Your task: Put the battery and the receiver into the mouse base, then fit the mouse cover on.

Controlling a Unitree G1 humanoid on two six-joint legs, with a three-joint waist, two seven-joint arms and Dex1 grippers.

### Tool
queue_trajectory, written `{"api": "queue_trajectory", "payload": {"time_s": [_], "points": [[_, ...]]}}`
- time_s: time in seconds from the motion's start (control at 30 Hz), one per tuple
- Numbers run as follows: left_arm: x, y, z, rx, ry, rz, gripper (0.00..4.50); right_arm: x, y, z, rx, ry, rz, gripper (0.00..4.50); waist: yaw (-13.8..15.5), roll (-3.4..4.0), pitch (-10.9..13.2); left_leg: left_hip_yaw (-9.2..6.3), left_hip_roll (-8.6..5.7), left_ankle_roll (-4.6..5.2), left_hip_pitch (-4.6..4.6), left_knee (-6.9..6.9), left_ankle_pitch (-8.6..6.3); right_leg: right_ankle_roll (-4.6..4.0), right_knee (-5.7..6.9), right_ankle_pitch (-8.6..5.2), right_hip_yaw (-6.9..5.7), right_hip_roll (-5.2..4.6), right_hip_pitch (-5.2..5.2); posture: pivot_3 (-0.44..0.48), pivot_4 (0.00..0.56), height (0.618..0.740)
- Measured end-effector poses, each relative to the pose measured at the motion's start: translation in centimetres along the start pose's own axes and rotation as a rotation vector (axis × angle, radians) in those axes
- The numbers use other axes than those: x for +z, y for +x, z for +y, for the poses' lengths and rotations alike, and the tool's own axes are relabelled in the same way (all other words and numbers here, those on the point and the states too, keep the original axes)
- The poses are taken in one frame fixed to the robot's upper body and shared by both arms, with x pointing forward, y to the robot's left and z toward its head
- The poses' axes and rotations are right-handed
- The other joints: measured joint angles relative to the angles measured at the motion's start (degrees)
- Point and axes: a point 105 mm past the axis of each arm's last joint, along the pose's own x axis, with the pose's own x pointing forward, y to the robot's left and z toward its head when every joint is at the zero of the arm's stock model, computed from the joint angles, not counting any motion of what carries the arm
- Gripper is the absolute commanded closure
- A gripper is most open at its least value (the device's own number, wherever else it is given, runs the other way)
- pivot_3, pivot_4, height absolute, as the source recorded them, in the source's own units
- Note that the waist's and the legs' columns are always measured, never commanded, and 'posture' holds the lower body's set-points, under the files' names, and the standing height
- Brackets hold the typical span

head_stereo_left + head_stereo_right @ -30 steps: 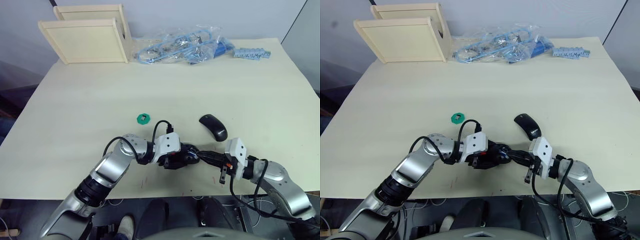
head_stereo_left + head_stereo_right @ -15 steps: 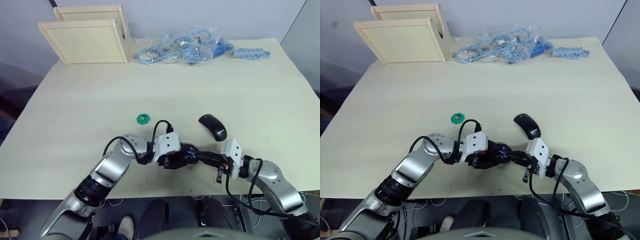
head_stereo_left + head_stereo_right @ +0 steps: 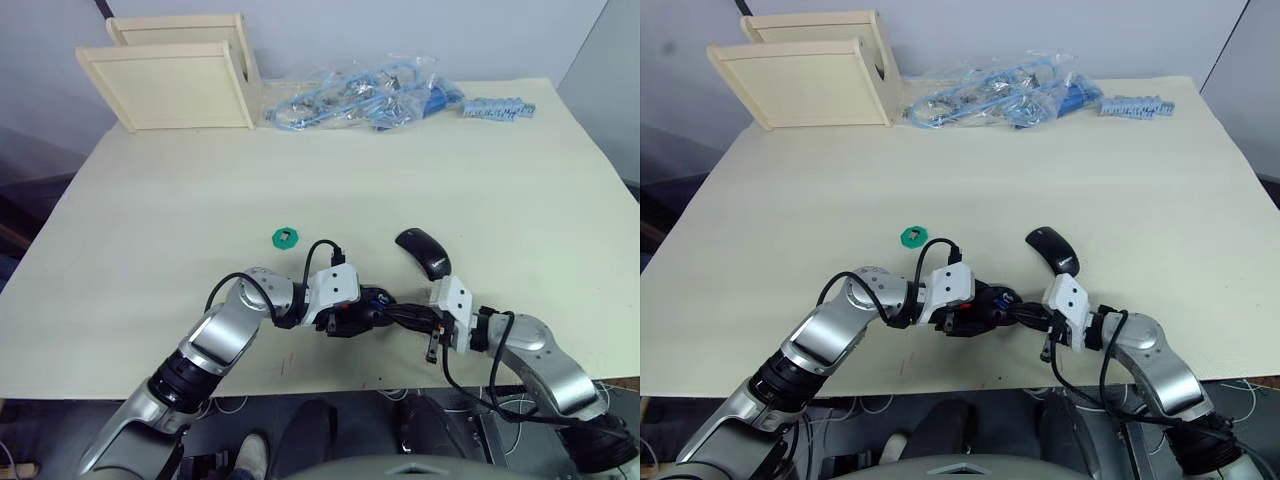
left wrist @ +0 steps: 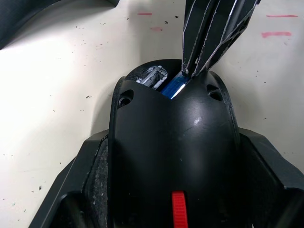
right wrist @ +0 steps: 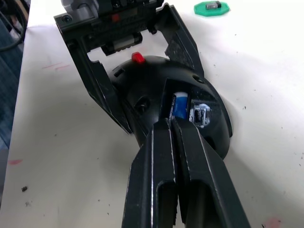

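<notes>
My left gripper (image 4: 173, 138) is shut on the mouse base (image 3: 362, 310), a black oval body with a red patch, near the table's front edge. The blue battery (image 5: 179, 105) lies in the base's open compartment. Beside it sits a small silver piece (image 5: 200, 115); I cannot tell whether it is the receiver. My right gripper (image 5: 169, 121) is shut, with its fingertips pressed against the battery's end. The glossy black mouse cover (image 3: 424, 253) lies on the table just behind and to the right of both grippers.
A green disc (image 3: 286, 237) carrying a small grey piece lies behind the left arm. A wooden stand with two side panels is at the back left, with a plastic bag of blue cables (image 3: 360, 95) and blue parts (image 3: 498, 107) at the back. The table's front edge (image 3: 330, 390) is close.
My right arm has slid left, bringing its fingertips further into the base's compartment. The left gripper and the mouse base have stayed put.
</notes>
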Motion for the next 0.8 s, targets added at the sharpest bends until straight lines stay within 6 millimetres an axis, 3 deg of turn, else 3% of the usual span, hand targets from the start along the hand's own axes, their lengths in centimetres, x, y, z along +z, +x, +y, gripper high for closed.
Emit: {"api": "queue_trajectory", "payload": {"time_s": [0.33,0.47,0.77,0.8], "points": [[0.1,0.0,0.0,-0.002,0.004,-0.002,1.54,0.5,-0.4,-0.1,-0.034,0.005,-0.011,4.42,0.1,-0.03,0.0,0.00,0.00,0.00,-0.04,0.00,0.00,0.00,-0.01,0.00,0.00,-0.01,-0.01,0.000,0.150,0.740],[0.2,0.1,-0.1,-0.009,0.011,-0.008,1.54,-0.2,-3.0,-0.9,-0.102,0.009,-0.032,4.42,0.3,-0.06,0.0,0.01,-0.03,0.00,-0.13,0.00,0.00,0.00,-0.09,0.00,-0.02,-0.05,-0.03,0.000,0.150,0.740],[0.4,0.1,0.0,-0.012,0.041,0.009,1.54,1.4,-8.5,-1.2,-0.096,-0.033,-0.142,4.42,0.3,0.01,0.1,0.03,-0.02,0.00,-0.12,0.00,0.00,0.00,-0.08,0.00,-0.01,-0.05,-0.01,0.000,0.150,0.740],[0.4,0.1,0.0,-0.011,0.043,0.010,1.54,1.6,-8.9,-1.3,-0.097,-0.040,-0.156,3.91,0.2,0.02,0.1,0.05,-0.02,0.00,-0.11,0.00,0.00,0.00,-0.07,0.00,0.01,-0.05,-0.01,0.000,0.150,0.740]]}}
